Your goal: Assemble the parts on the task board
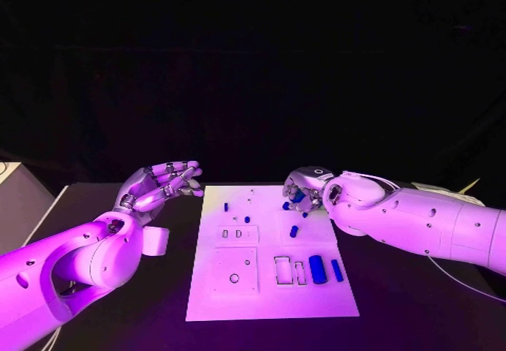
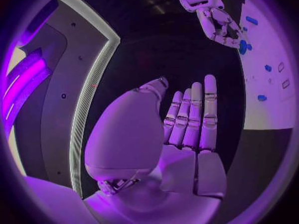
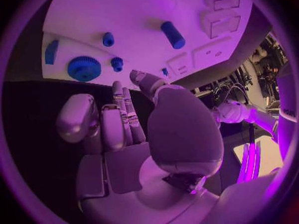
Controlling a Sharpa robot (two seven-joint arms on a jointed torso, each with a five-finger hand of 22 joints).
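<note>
Your white board (image 1: 269,252) lies flat in the middle of the black table (image 1: 411,300), long side running away from the robot. Near its close end you see a big blue cylinder (image 1: 317,269) with a thinner blue bar (image 1: 338,270) just beside it on the right, both next to raised rectangular frames (image 1: 284,270). A small blue peg (image 1: 294,231) lies mid-board, and two tiny blue pieces (image 1: 247,219) sit further up toward the left.

Your right hand (image 1: 306,191) hangs over the board's far right edge, fingers pointing down. The right wrist view puts a blue gear (image 3: 84,68) flat on the board just ahead of the fingers (image 3: 124,115), with a small blue knob (image 3: 116,62) beside it and a blue block (image 3: 52,52) at the board's edge. The head view shows something blue under the fingers, but you can't tell whether the hand has hold of it or only hovers.

Your left hand (image 1: 160,184) is raised off the board's left side, over bare table, fingers loosely curled in the head view; the left wrist view shows them (image 2: 193,117) straight, side by side, with nothing in them. A white box (image 1: 155,240) is fixed to the left forearm near the wrist, apart from the board. Nothing blocks the near parts. The room behind is dark.
</note>
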